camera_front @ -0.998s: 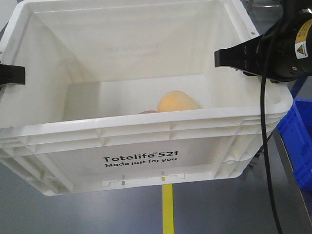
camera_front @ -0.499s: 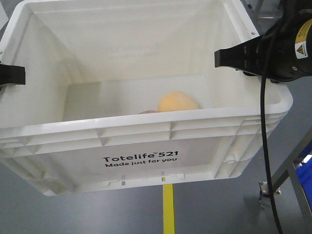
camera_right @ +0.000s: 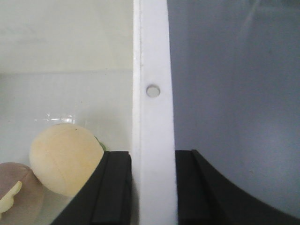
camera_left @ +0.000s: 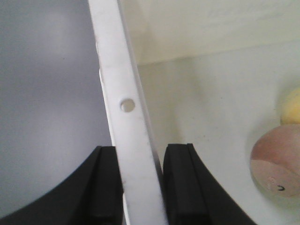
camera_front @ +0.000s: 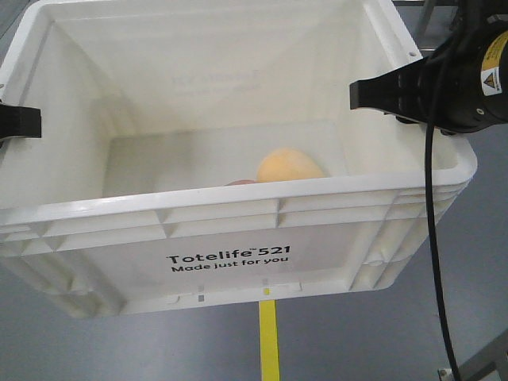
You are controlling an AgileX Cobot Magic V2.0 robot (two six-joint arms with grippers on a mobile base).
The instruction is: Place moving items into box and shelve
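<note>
Left fingers (camera_left: 105,187) are clamped on either side of the box's side rim, one inside the wall and one outside, closed down to just the thickness of the plastic. The right fingers (camera_right: 112,187) are doing the exact same thing on the opposite rim. So both arms have the white box (camera_front: 230,230) pinched by its edges, and it looks like it's hanging over the grey floor with nothing under it. Inside, the yellow-orange fruit (camera_front: 289,166) sits on the bottom toward the right wall, and the pinkish-tan one (camera_left: 276,164) is touching or just beside it, mostly hidden behind the front wall in the front view. What's changed is the background. The blue bin that was at the right edge a second ago is gone, and the metal frame leg (camera_front: 484,361) has slid down into the bottom right corner. The yellow floor stripe (camera_front: 268,341) has nudged over a bit too. The box and grip look the same across the frames, so the base is probably rolling or turning with the load. Loading seems done, so this reads as the carry to the shelf, though no shelf is in view yet. The main risk is those thin rim pinches slipping.
</note>
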